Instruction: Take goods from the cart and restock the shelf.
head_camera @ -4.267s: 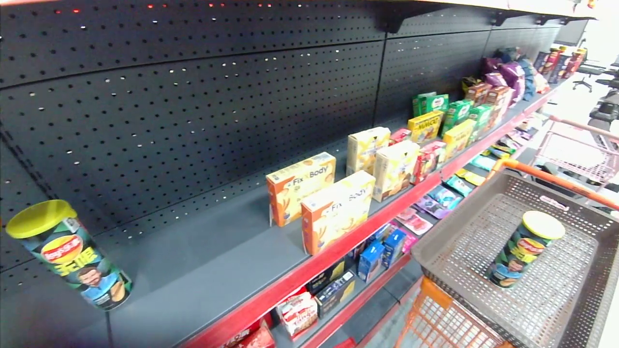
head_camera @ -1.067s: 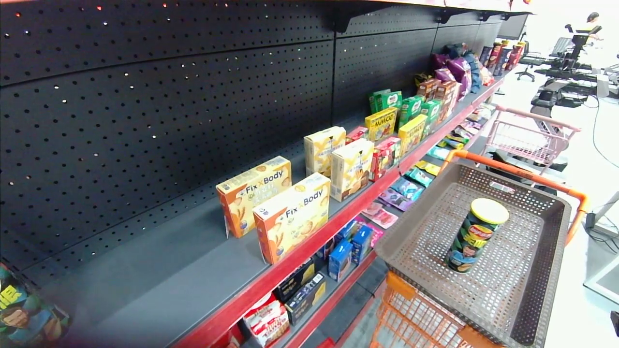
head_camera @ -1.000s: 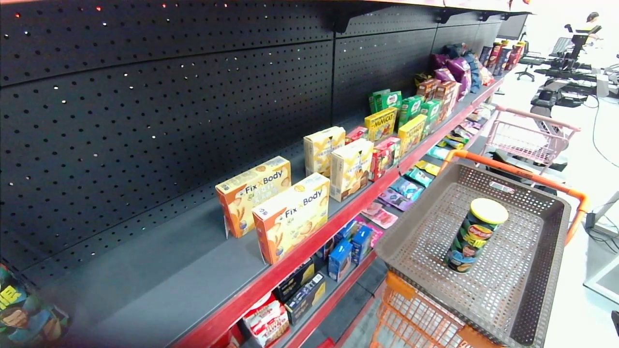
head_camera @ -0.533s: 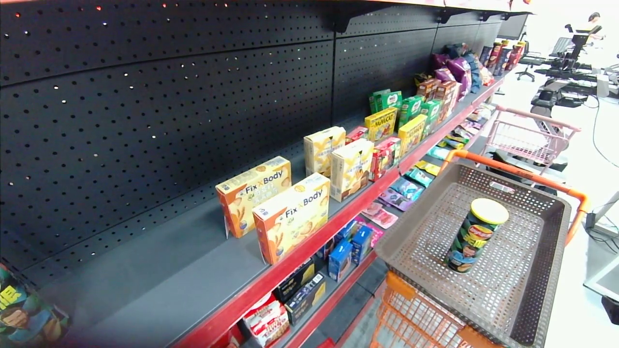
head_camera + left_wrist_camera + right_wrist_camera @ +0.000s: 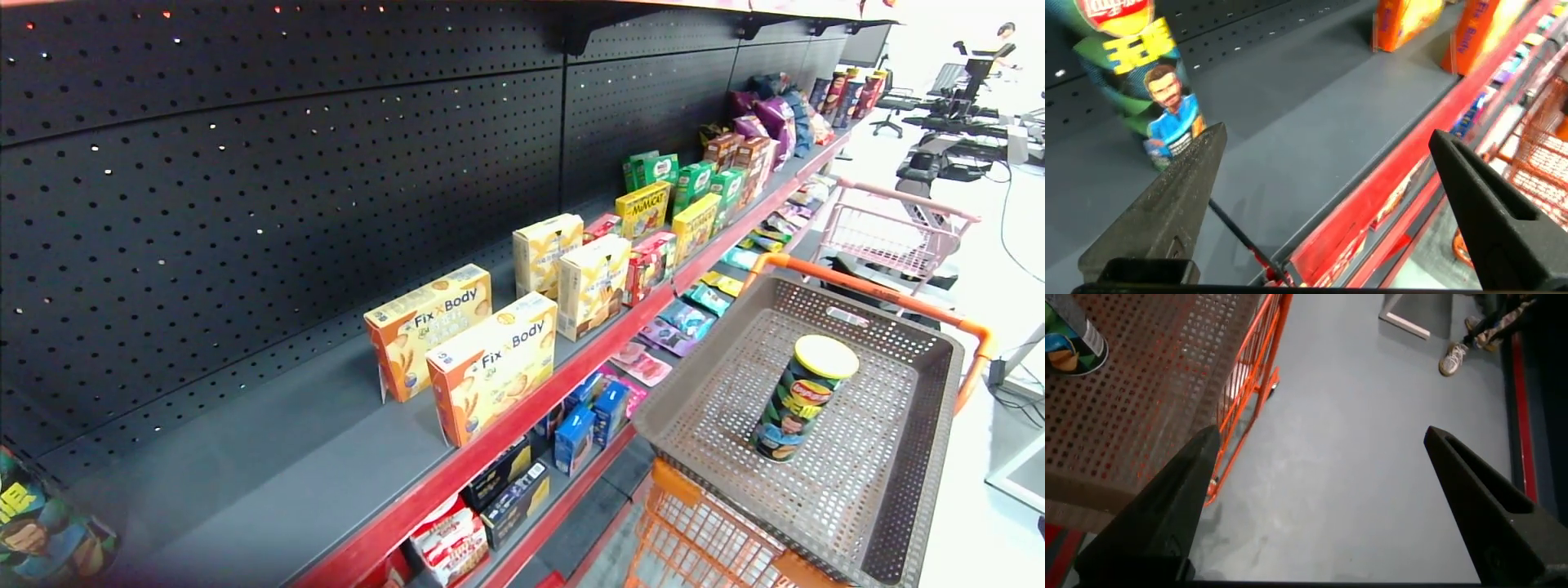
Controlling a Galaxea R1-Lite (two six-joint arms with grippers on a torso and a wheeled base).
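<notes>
The left gripper (image 5: 1327,135) is holding its two black wedge-shaped fingers (image 5: 1167,212) spread wide, with nothing between them. It is hovering over the grey metal shelf deck with a red front lip (image 5: 1315,122). A green cardboard chip tube (image 5: 1143,73) is standing on that deck outside the gap, just beside one finger; whether they are touching cannot be told.

The right gripper (image 5: 1320,437) is also keeping its black fingers (image 5: 1486,514) wide apart and empty. It is hanging above the grey floor (image 5: 1372,457), beside the orange wire cart (image 5: 1249,384).

Seen from the head camera, the chip tube (image 5: 41,531) is sitting at 8 o'clock, cut off by the edge. The shelf deck (image 5: 286,457) is running from there toward 1 o'clock. Two orange cardboard biscuit boxes (image 5: 429,327) (image 5: 494,367) are standing near the centre, one behind the other, well apart from the chip tube. Pale yellow, green and brown cartons (image 5: 653,212) are lining the deck farther toward 1 o'clock. A black perforated back panel (image 5: 286,204) is rising behind them at 11 o'clock.

At 4 o'clock a grey-brown perforated plastic basket (image 5: 898,457) is resting on top of the cart (image 5: 718,543). A second chip tube, green with a yellow lid (image 5: 804,396), is standing on its base near the basket's middle; its base (image 5: 1074,335) is showing in the right wrist view. A pink wire cart (image 5: 890,237) is standing beyond the basket at 2 o'clock.
</notes>
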